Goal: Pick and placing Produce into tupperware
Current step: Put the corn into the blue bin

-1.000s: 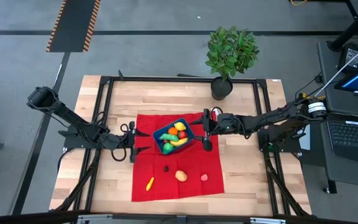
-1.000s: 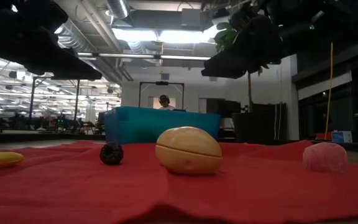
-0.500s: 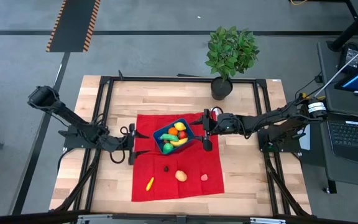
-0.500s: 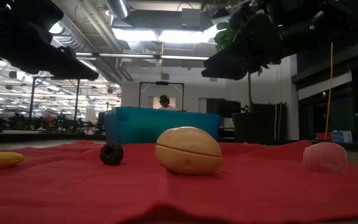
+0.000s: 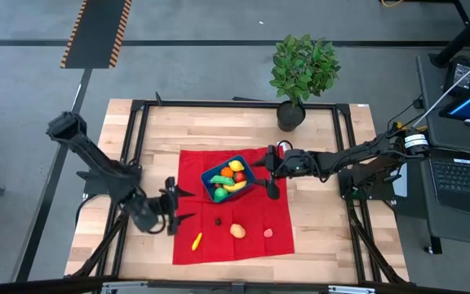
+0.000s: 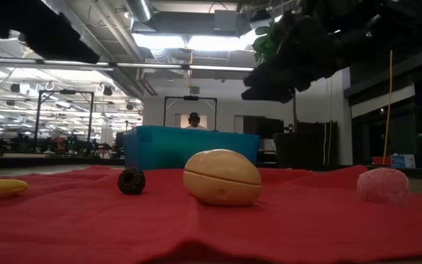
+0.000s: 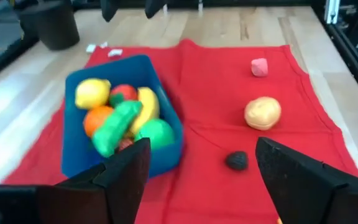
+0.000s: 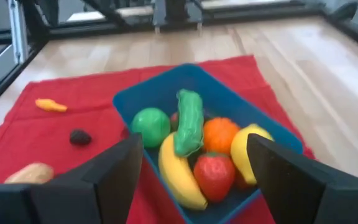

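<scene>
A: Fruit fills the blue tupperware (image 5: 225, 181) in the middle of the red cloth (image 5: 255, 220) on the worktop (image 5: 317, 237). The camera up high shows both arms. The left claw (image 5: 172, 207) is at the cloth's left edge, spread wide and holding nothing. The right claw (image 5: 272, 172) is just beside the tub's right side, spread wide and holding nothing too.

B: The low camera hides what is in the tub! I only see its blue wall (image 6: 189, 147). But the tan potato (image 6: 222, 177), the little dark berry (image 6: 131, 180) and the pink piece (image 6: 382, 185) look big there.

A: The right wrist camera shows inside: a banana (image 8: 178, 171), a strawberry (image 8: 215, 174), an orange (image 8: 220, 135), a green ball (image 8: 151, 126) and a long green pickle (image 8: 190, 122).

B: The small yellow-orange piece (image 5: 197, 240) lies at the cloth's front left, apart from the tub.
</scene>
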Action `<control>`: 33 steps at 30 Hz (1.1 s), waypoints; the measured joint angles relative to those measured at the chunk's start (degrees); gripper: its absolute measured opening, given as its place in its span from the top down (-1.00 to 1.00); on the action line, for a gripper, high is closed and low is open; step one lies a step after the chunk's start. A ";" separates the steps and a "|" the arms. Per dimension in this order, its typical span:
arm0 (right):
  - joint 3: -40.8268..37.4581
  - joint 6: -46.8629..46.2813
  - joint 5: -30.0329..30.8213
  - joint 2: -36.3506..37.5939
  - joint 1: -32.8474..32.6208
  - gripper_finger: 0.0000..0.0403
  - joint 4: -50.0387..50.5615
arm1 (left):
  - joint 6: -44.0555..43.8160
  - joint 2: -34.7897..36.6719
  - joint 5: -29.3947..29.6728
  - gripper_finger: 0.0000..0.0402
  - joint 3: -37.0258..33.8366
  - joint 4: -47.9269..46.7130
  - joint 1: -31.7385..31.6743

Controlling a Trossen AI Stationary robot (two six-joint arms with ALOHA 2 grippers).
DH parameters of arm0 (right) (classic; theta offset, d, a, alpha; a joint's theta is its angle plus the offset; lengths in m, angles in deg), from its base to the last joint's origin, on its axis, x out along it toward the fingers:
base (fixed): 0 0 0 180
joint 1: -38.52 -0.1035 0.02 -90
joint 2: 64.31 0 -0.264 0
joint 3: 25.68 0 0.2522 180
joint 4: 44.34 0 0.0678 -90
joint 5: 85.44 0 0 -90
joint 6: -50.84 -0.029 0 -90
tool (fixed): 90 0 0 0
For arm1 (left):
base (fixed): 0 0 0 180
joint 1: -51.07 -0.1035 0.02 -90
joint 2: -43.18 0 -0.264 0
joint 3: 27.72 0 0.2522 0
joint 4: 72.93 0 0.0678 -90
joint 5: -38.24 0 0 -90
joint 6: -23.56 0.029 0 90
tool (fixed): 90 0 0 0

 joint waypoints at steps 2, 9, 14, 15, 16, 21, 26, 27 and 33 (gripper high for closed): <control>0.00 -0.94 -0.27 -0.02 -0.04 -0.44 0.44 | -5.91 -4.01 1.26 -0.41 2.85 -2.98 1.49; 0.00 -4.24 -0.26 0.69 -0.39 -0.44 0.44 | -23.21 -18.39 1.60 -0.41 16.06 -14.91 5.11; -0.44 -1.55 -0.22 4.36 -4.09 -0.44 0.48 | -33.73 -26.40 1.03 -0.42 28.06 -27.88 7.76; -0.96 -1.22 0.18 5.69 -5.04 -0.44 0.40 | -36.09 -27.74 0.60 -0.41 30.19 -30.45 8.32; -1.74 -1.00 0.97 7.06 -5.96 -0.44 0.26 | -38.41 -28.82 0.11 -0.42 31.79 -32.31 8.84; -7.45 -1.17 3.82 13.60 -10.12 -0.44 -0.34 | -43.83 -32.59 -4.53 -0.42 35.57 -34.41 10.30; -11.73 -4.37 4.05 18.09 -13.16 -0.44 -1.67 | -51.48 -33.40 -11.00 -0.42 35.82 -35.02 9.46; -12.29 -5.12 4.13 18.77 -13.64 -0.44 -1.49 | -53.14 -33.41 -12.91 -0.42 35.82 -35.38 9.15; -13.14 -6.34 4.01 19.43 -15.34 -0.44 -1.67 | -56.16 -33.41 -19.64 -0.42 35.82 -36.12 7.33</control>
